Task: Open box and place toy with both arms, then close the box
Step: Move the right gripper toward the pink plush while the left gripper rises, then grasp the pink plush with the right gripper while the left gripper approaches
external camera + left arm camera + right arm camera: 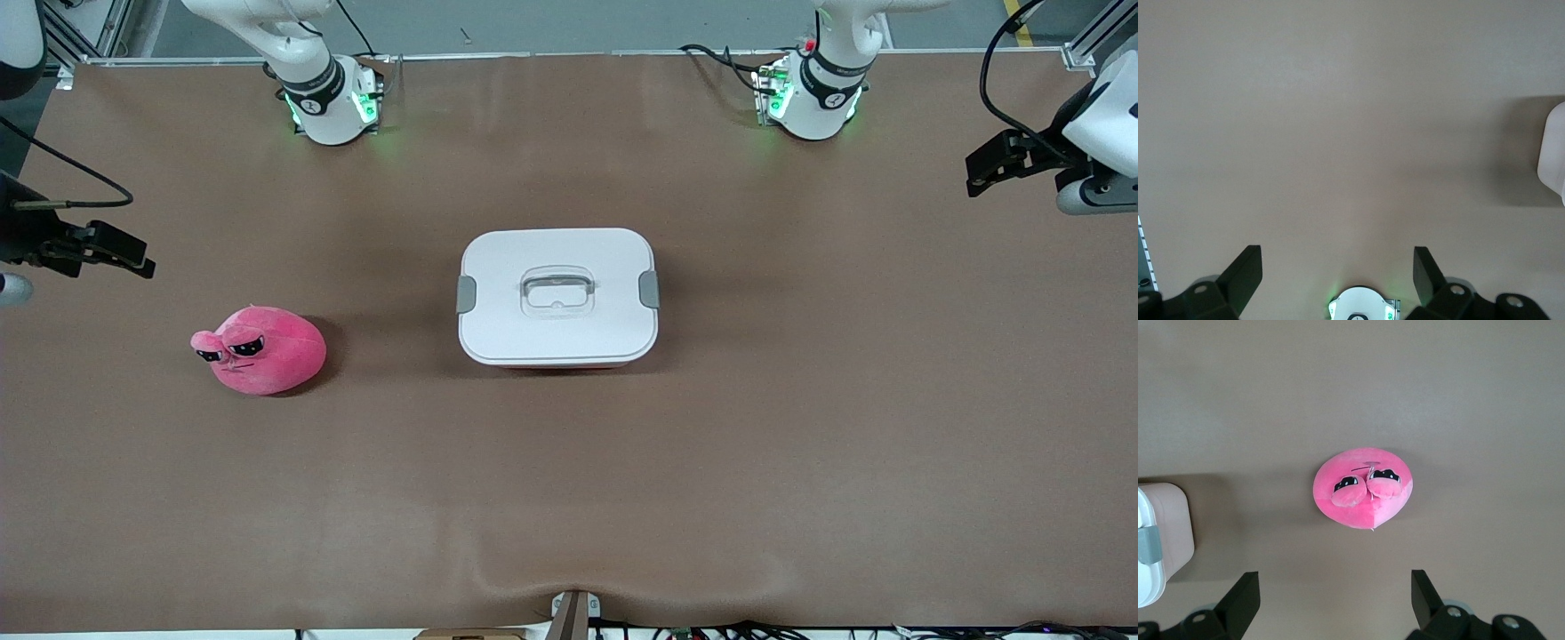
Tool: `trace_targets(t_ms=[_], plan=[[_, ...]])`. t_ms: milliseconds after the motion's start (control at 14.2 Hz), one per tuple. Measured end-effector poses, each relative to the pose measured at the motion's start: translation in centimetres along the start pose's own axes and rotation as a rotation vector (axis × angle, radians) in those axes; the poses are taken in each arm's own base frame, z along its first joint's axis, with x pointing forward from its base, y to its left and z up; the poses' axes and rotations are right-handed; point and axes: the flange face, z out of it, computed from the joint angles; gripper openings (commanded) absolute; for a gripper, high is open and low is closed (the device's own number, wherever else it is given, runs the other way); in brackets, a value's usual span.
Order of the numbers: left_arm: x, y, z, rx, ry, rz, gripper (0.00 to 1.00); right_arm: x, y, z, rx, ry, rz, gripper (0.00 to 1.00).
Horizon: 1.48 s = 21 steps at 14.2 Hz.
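box [557, 298] lidded, mid-table | toy [260, 349] apart | left hand [1338, 270], right hand [1335, 590] spread, empty

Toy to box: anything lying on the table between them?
Nothing. In the front view only bare brown table surface separates the pink plush toy from the lidded box.

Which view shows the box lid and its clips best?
The front view: the whole white lid and both grey clips show. The right wrist view catches one corner with one clip; the left wrist view shows only an edge.
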Motion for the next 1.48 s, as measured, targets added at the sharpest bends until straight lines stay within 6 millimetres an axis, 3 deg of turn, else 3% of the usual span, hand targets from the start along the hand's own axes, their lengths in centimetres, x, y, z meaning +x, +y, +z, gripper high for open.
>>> trace_targets(t_ms=[423,564,1057,1480], plan=[[0.3,2.3,0.5,-0.036,-0.016,-0.113,1.0,1.3,-0.1,1.1,-0.001,0.024,-0.023,1.0],[0.2,3.5,0.5,-0.044,-0.019,-0.16,1.0,2.0,-0.1,2.4,-0.002,0.014,-0.028,1.0],[0.7,9.4,2.3,-0.035,-0.049,-0.261,1.0,5.3,0.3,9.6,-0.013,-0.008,-0.027,1.0],[0.6,14.7,3.3,-0.036,-0.046,-0.396,1.0,4.4,-0.7,16.7,-0.028,-0.069,-0.058,1.0]])
